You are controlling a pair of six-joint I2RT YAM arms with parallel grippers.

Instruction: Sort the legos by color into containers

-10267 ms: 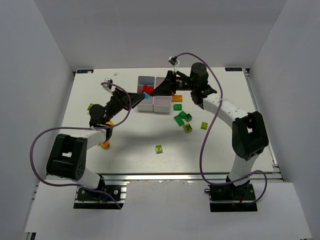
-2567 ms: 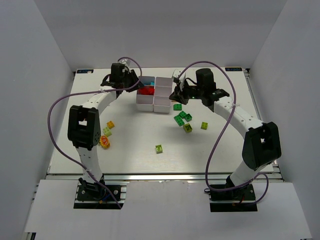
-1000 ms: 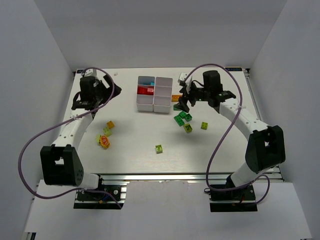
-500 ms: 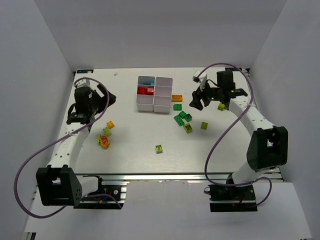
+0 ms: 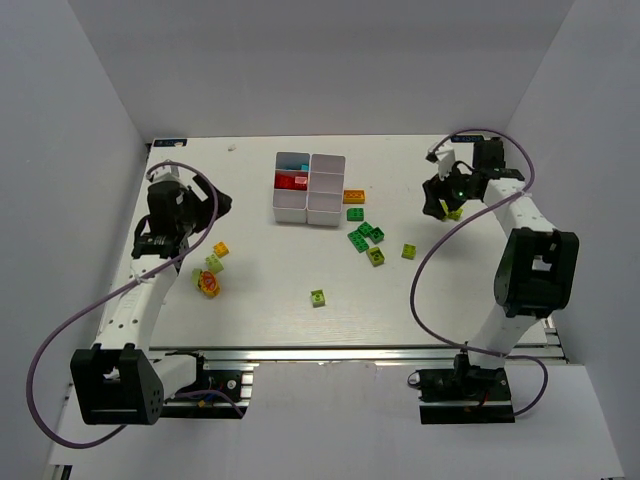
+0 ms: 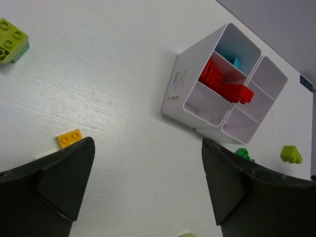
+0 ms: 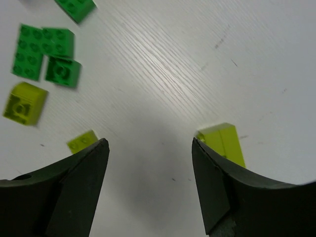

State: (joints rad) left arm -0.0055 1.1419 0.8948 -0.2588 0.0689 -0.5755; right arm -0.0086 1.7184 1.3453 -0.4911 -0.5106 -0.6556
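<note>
The white tray of containers (image 5: 290,209) stands at the table's far middle, with red legos (image 6: 224,86) and a light blue one (image 6: 236,62) in its left cells. My left gripper (image 5: 214,203) hovers open and empty left of the tray, above a yellow brick (image 6: 69,138). Far to the right, my right gripper (image 5: 440,206) is open over bare table with nothing between its fingers. A lime brick (image 7: 224,143) lies just past its right fingertip. Green legos (image 7: 44,52) and more lime ones (image 7: 24,102) lie to its left.
An orange brick (image 5: 353,196) lies beside the tray. Loose lime bricks (image 5: 318,297) sit mid-table. A small pile of yellow, lime and red-yellow pieces (image 5: 209,285) lies at the left. The right table edge (image 5: 520,240) is close to the right arm.
The right arm swung from beside the tray out to the far right, over a lime brick. The left arm drew back a little toward the near left.
</note>
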